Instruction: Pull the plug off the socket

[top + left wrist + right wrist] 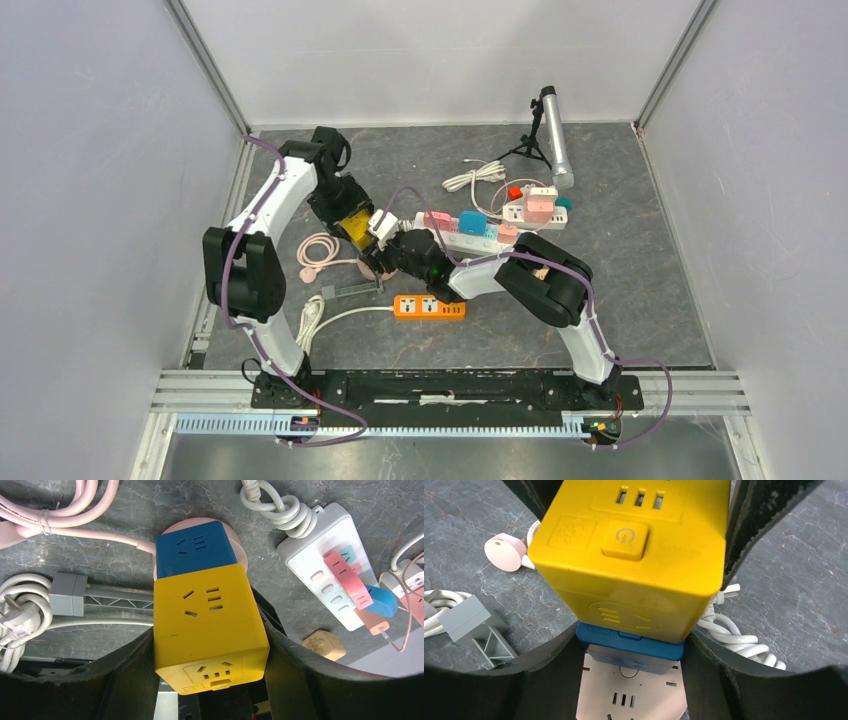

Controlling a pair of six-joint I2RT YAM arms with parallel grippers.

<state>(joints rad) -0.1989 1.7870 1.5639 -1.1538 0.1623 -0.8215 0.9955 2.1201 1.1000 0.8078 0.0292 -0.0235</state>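
Note:
A yellow cube plug [207, 625] is stacked on a blue cube adapter [195, 547], which sits in a round pink socket [240, 550]. My left gripper [207, 630] is shut on the yellow cube, with a finger pressed to each side. In the right wrist view my right gripper [630, 647] is closed around the blue cube [629, 647], with the yellow cube [634, 555] above. From above, both grippers [345, 215] [395, 250] meet at the yellow cube [352, 228].
A white power strip [325, 565] with pink and blue plugs lies to the right, with coiled white cable [280, 510] next to it. A grey adapter [67, 594] and white cable lie to the left. An orange strip [429, 307], a pink cable coil [318, 250] and a tripod [553, 135] stand around.

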